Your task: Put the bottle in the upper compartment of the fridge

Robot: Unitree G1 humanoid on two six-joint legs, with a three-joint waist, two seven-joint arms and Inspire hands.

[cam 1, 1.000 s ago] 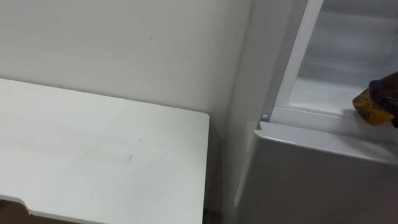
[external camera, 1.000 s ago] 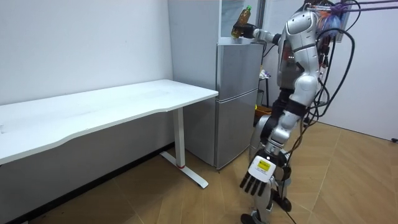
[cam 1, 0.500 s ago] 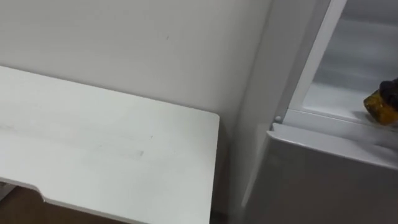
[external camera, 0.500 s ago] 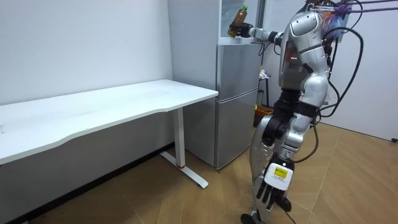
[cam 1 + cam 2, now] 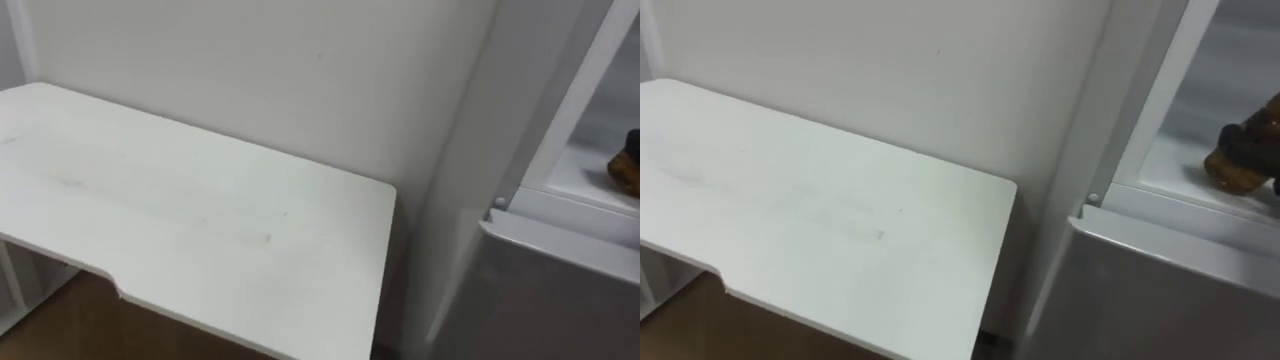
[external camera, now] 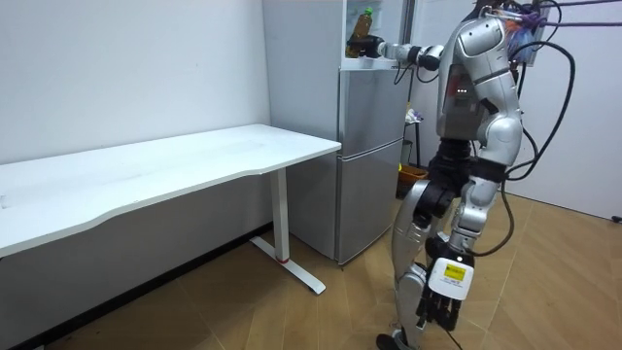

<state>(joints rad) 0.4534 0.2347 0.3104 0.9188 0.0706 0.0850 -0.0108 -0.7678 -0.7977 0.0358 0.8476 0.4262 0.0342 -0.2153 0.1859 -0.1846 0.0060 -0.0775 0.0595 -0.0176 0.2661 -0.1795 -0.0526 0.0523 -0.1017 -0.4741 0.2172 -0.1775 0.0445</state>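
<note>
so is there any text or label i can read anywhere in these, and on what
Nothing here can be read.
bottle in the right hand: label too small and blurred to read.
back of the left hand: white and yellow patch, any print too small to read.
fridge, table, wall: no text on them.

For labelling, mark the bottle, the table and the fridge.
bottle [image 5: 1235,175], right eye view, its amber base.
table [image 5: 200,220], left eye view, bare top.
fridge [image 6: 369,146], room view, lower door front.
</note>
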